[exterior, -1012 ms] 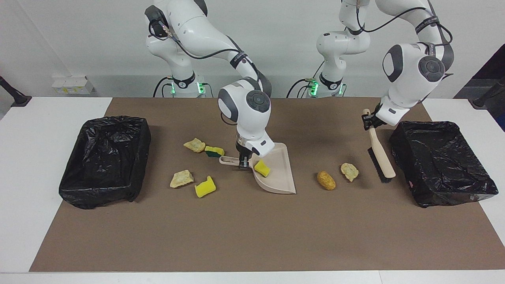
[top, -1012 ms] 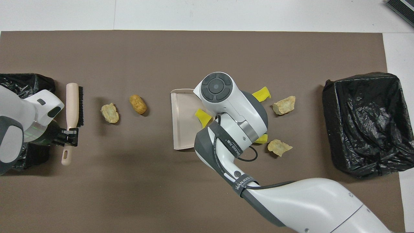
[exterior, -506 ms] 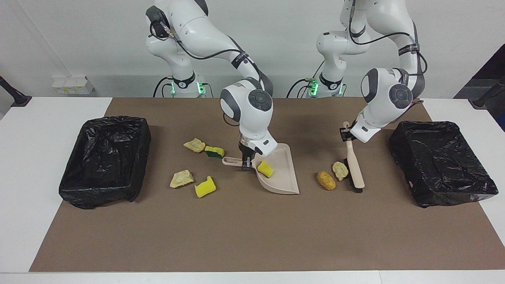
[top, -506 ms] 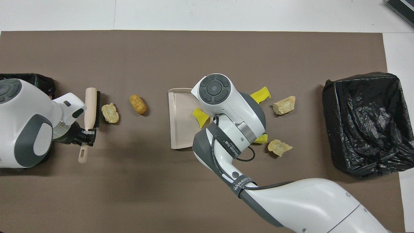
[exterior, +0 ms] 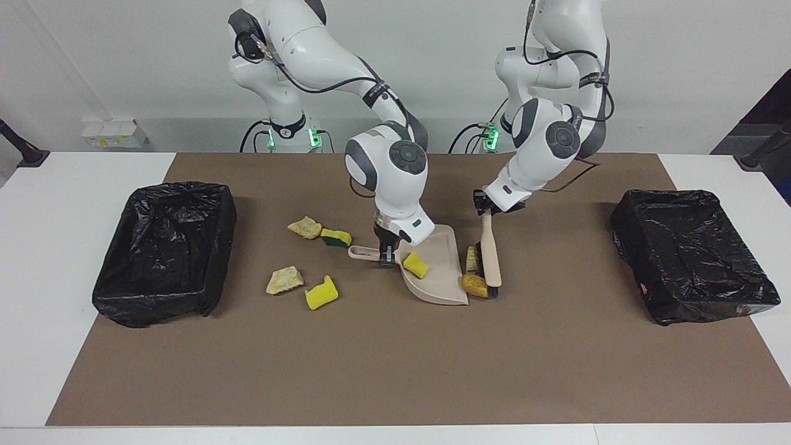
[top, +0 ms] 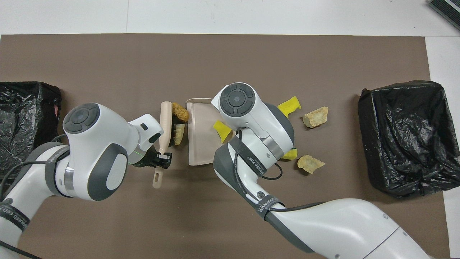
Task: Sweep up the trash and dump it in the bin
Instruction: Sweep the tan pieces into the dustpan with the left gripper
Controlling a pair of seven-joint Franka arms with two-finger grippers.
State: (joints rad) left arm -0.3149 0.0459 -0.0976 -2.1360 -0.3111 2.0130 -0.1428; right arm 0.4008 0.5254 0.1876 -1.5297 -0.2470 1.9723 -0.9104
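In the facing view the right gripper [exterior: 384, 252] is clamped on the handle of the beige dustpan [exterior: 440, 272], holding its open lip flat on the brown mat [exterior: 395, 371] so that swept scraps can slide in; one yellow sponge piece [exterior: 415, 265] already lies in it. The left gripper [exterior: 484, 207] is closed on the handle of the brush [exterior: 490, 256], whose bristles press a golden-brown lump [exterior: 474, 285] and a pale chunk [exterior: 471, 259] against the pan's lip. Four more scraps [exterior: 312, 259] lie on the mat toward the right arm's end, between the pan and a black-lined bin [exterior: 164, 247]; a second bin [exterior: 692, 259] stands at the left arm's end, so a loaded pan could reach either. The overhead view shows the brush lying parallel with the pan's lip, the lump [top: 180, 112] and chunk [top: 178, 133] trapped between them, not yet inside, I judge.
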